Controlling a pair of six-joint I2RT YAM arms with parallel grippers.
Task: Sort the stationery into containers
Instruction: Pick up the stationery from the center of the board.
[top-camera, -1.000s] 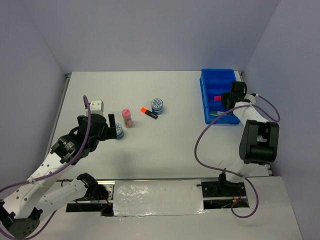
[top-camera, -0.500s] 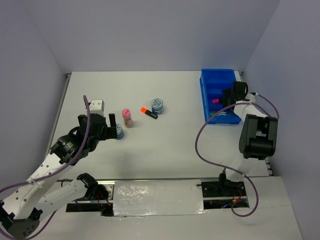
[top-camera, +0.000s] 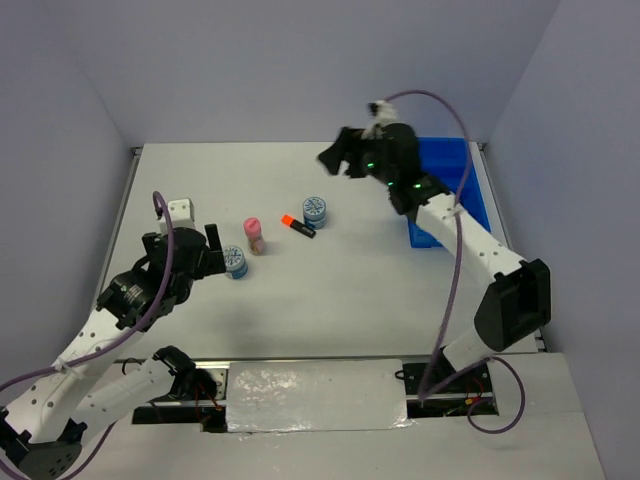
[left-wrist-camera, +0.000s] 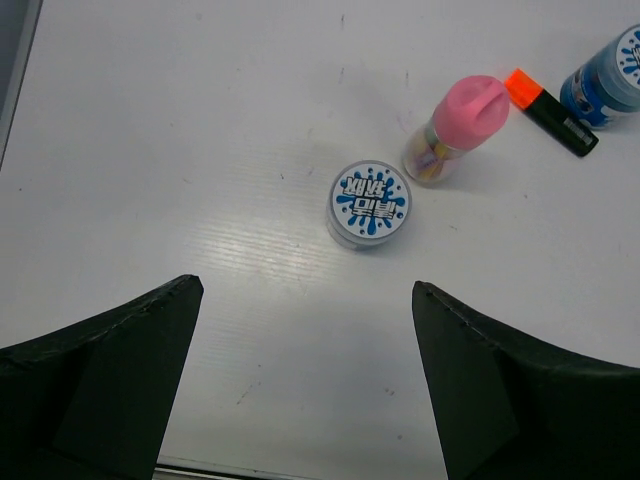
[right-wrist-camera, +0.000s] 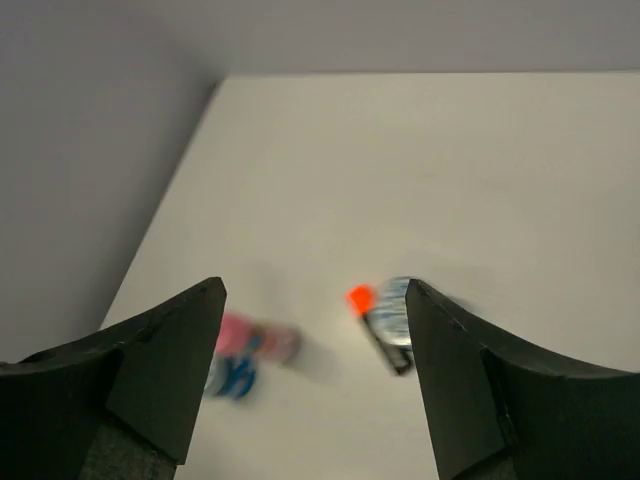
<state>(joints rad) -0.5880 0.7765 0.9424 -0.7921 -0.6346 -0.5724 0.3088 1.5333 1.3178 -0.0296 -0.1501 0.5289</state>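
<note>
Over the middle of the bench (top-camera: 350, 300), the right tool (right-wrist-camera: 313, 285) is held high with its fingers apart and nothing between them. It is pointed toward the loose stationery and is just beside the blue tray (top-camera: 472, 190) at the far right edge. Four items are seen outside the tray: a blue-white tub (left-wrist-camera: 368, 203) nearest the left arm, a pink bottle (left-wrist-camera: 458, 125) just beside it, an orange-capped highlighter (left-wrist-camera: 550, 103) further along, and a second tub (left-wrist-camera: 605, 80) close against the highlighter's black end. The left tool (left-wrist-camera: 305, 288) is spread wide and empty above the bench, with the near tub lined up ahead of its fingers but not reached. What lies in the tray cannot be made out, as part of it is covered by the right arm. The step in hand is judged to be a reach for the next item. For the left tool, a descent around the near tub is called for, then a closing on its round wall without the pink bottle being knocked. For the right tool, the highlighter or the far tub would be taken, with care, since the two lie so close together.
</note>
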